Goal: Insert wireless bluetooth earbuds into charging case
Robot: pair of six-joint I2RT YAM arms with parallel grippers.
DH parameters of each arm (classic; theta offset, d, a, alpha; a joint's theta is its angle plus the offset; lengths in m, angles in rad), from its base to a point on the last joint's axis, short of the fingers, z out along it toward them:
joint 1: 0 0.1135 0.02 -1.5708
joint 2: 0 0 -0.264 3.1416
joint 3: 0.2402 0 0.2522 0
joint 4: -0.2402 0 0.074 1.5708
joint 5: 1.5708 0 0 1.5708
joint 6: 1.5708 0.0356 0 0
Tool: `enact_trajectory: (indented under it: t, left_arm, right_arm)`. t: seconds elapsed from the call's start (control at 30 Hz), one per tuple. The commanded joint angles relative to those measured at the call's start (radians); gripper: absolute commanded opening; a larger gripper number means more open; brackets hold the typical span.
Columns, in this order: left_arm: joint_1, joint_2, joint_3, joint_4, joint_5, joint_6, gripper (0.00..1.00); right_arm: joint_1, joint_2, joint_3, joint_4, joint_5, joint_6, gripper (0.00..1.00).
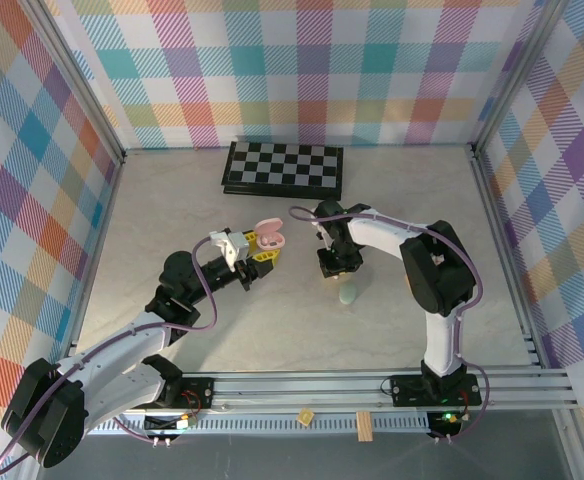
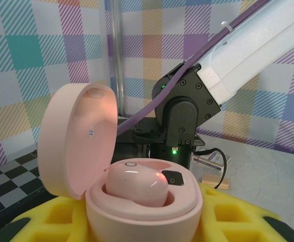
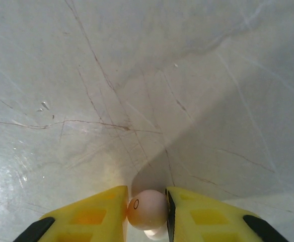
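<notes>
Right fingers (image 3: 146,201) narrow, pinching a pink earbud (image 3: 147,209) over the tabletop (image 3: 137,75). Left fingers (image 2: 142,228) clamp the pink case (image 2: 143,214) (lid tipped open, nice and wide), a second earbud (image 2: 137,184) seated inside. Farther back, a chessboard (image 1: 284,167) lies flat near the plaid wall (image 1: 292,70).

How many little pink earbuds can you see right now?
2. The first earbud sits in the open pink case; the second earbud is pinched in the right gripper. Others may be hidden.
</notes>
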Motion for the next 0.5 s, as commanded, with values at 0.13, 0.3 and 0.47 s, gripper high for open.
enact_trajectory:
  t: [0.13,0.3,0.47]
  left_arm:
    - [0.004,-0.016,-0.003,0.015,0.016,0.006,0.32]
    - [0.004,-0.024,-0.006,0.015,0.013,0.005,0.32]
    - [0.004,-0.043,-0.006,0.003,0.013,0.014,0.32]
  right_arm:
    - [0.002,0.014,0.044,-0.075,0.111,-0.017,0.35]
    - [0.030,0.023,0.081,-0.118,0.190,0.009,0.39]
    - [0.089,0.038,0.122,-0.166,0.307,0.042,0.43]
